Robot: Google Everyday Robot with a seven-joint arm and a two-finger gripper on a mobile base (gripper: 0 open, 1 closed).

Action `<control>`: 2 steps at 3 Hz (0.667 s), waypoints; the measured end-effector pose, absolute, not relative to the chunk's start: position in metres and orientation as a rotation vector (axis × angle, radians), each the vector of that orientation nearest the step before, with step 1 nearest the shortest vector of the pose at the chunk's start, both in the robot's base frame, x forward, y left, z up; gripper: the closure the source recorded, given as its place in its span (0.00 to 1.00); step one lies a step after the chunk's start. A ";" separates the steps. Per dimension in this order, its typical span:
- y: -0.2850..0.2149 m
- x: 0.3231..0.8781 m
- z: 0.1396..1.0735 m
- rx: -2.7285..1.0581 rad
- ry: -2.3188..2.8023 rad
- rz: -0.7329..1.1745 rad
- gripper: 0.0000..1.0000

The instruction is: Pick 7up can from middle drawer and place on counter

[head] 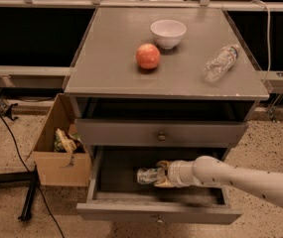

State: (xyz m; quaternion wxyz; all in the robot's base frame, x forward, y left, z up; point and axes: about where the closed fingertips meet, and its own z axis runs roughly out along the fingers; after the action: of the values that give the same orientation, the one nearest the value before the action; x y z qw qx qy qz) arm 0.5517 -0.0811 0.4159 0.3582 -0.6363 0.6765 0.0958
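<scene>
- At 9 o'clock of the cabinet stands one open brown cardboard box holding crumpled snack packets. I cannot count the packets from my station.
- At 6 o'clock of the frame, the wide, shallow grey middle drawer is pulled fully out, showing its dark interior. Directly above it at 12 o'clock is one closed grey upper drawer with a small round knob. That makes two drawer fronts in view.
- One small, crinkled, silvery 7up can is held on its side just above the drawer floor, near the middle. It has just begun to be lifted.
- At 3 o'clock of the can, touching it, my one tan-tipped gripper sits low inside the drawer. Its grip has closed on the can.
- One round red-orange apple rests near the centre of the large, flat, matte grey counter.
- One small white ceramic bowl stands at 1 o'clock of the apple, just beside it.
- One clear plastic water bottle lies on its side at 3 o'clock of the apple, well apart from it and near the counter's edge.
- One white, tube-shaped arm reaches in from 4 o'clock of the frame.
- By my reckoning the drawer is open and the reach is made. Lifting the can clear of the drawer and setting it on the counter are left. The bare stretch at 7 o'clock of the apple looks the safest landing spot.
</scene>
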 end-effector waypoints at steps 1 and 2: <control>-0.088 0.532 0.452 -1.650 1.737 0.225 1.00; -0.088 0.511 0.500 -1.688 1.719 0.186 1.00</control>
State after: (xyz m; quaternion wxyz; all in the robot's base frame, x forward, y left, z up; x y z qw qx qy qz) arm 0.5109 -0.0880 0.4997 0.3549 -0.6531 0.6651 0.0719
